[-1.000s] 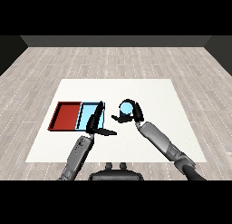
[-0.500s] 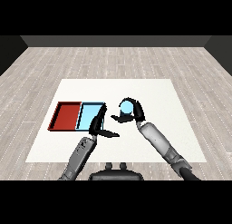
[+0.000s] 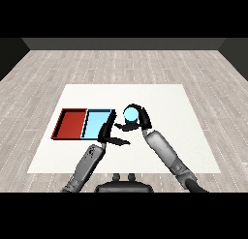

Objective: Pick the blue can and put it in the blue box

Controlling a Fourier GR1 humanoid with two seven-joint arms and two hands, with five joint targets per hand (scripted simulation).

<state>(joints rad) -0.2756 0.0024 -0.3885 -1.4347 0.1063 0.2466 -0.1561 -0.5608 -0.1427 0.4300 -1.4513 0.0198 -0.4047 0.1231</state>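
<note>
- Right hand [image 3: 140, 118] is curling its fingers round the blue can [image 3: 131, 115], just right of the blue box [image 3: 97, 125].
- Left hand [image 3: 107, 134] is drifting right with fingers straight.
- The can is looking rigid, light and smooth, so a side wrap suits.

Bare test room: white table [image 3: 169, 102], grey plank floor [image 3: 121, 64], dark walls.

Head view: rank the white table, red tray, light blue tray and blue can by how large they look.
1. White table, by far the largest.
2. Red tray and light blue tray: they look alike, not ranked.
3. Blue can, smallest, partly covered by the right hand.
</note>
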